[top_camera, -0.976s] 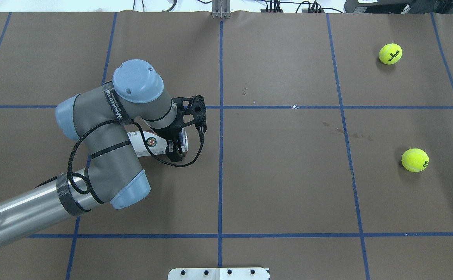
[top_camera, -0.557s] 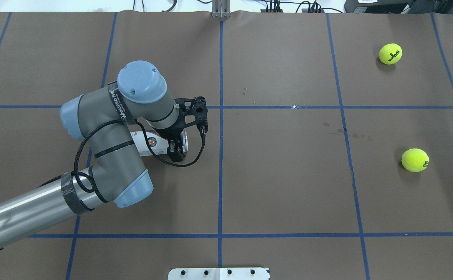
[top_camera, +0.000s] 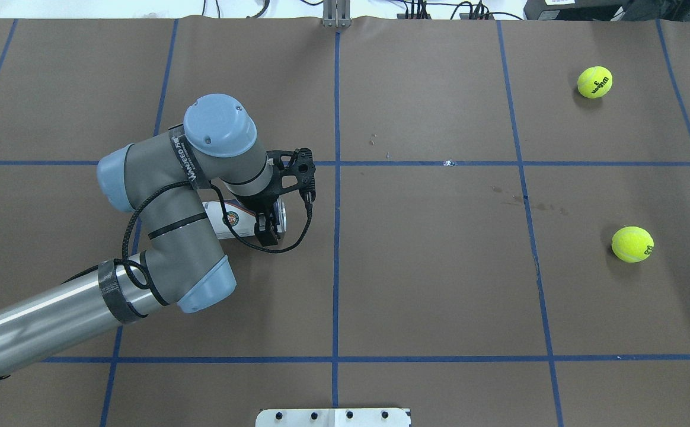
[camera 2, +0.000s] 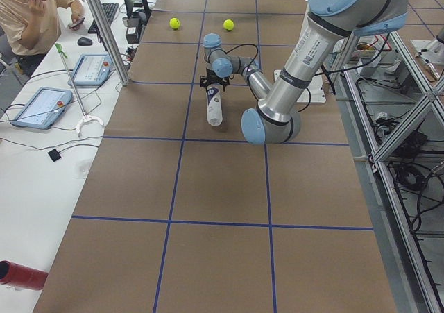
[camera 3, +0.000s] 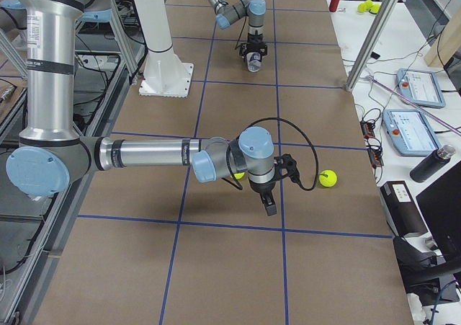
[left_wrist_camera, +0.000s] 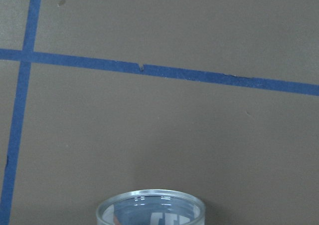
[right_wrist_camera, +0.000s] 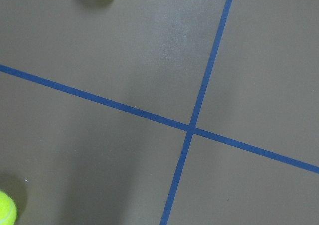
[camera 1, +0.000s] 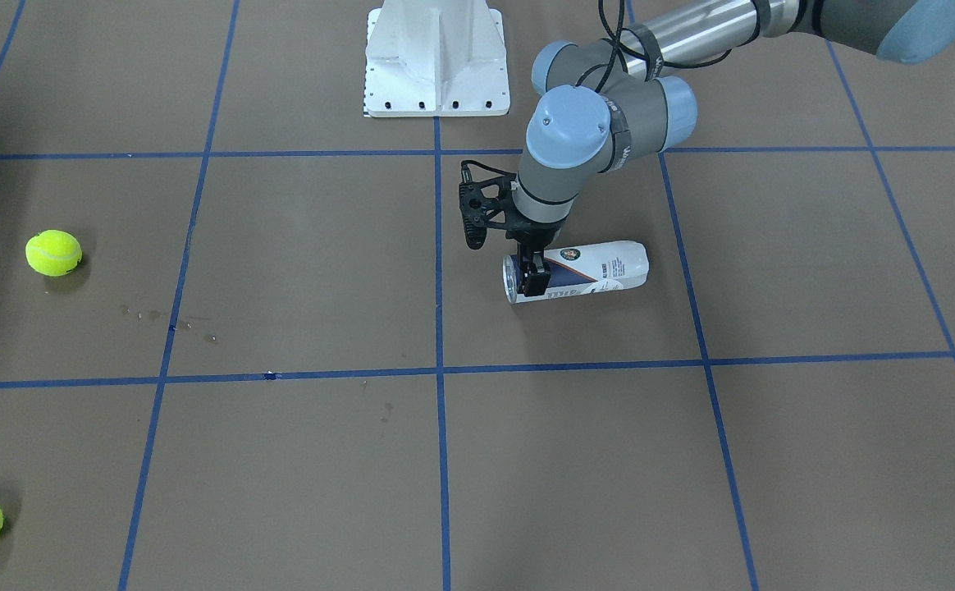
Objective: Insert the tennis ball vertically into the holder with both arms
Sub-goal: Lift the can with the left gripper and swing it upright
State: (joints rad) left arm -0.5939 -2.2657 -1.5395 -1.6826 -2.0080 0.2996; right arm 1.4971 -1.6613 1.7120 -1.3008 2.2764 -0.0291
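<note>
The left gripper (top_camera: 269, 222) was open astride one end of the clear plastic, white-and-navy-labelled holder (top_camera: 239, 223), which lay on its side left of the tabletop's centre, not yet upright. Two yellow-green tennis balls (top_camera: 594, 82) waited unpicked near the right edge. The right gripper was empty; whether it was open or closed could not be told.

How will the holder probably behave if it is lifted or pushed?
Probably light: the holder looks empty through its mouth. Lying on its side, it may roll if nudged. Left gripper straddles one end, so it could tilt.
</note>
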